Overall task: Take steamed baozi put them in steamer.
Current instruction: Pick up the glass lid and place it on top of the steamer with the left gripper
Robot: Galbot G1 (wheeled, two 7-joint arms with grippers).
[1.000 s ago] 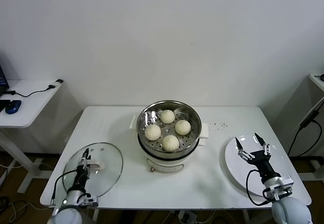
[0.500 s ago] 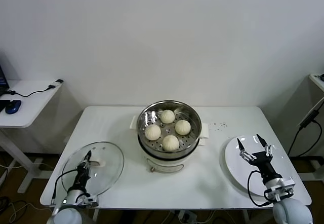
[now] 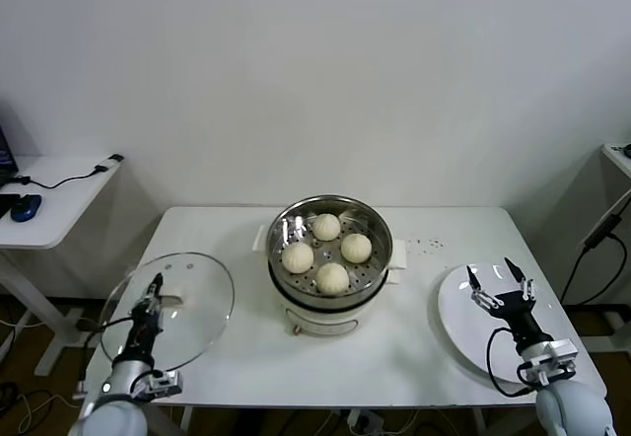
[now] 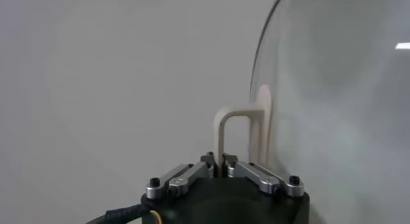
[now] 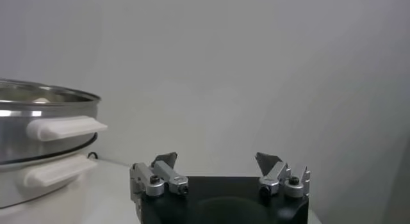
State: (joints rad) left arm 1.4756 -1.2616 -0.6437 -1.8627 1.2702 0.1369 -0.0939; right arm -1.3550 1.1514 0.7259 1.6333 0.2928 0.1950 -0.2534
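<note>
Several cream-white baozi (image 3: 326,226) lie in the steel steamer (image 3: 286,279) at the table's middle. My left gripper (image 3: 153,288) is shut on the cream handle (image 4: 238,118) of the round glass lid (image 3: 192,303), which is raised and tilted at the table's front left. The lid's glass (image 4: 333,104) fills one side of the left wrist view. My right gripper (image 3: 501,278) is open and empty above the flat white plate (image 3: 461,327) at the front right. The right wrist view shows its gripper (image 5: 218,160) and the steamer's side handle (image 5: 64,127).
A side table (image 3: 59,204) with a cable and a blue mouse stands far left. Small dark specks (image 3: 429,246) lie on the table right of the steamer. A white wall is behind.
My left gripper has lifted the glass lid off the table and moved it a little left. My right gripper has drifted slightly right over the plate.
</note>
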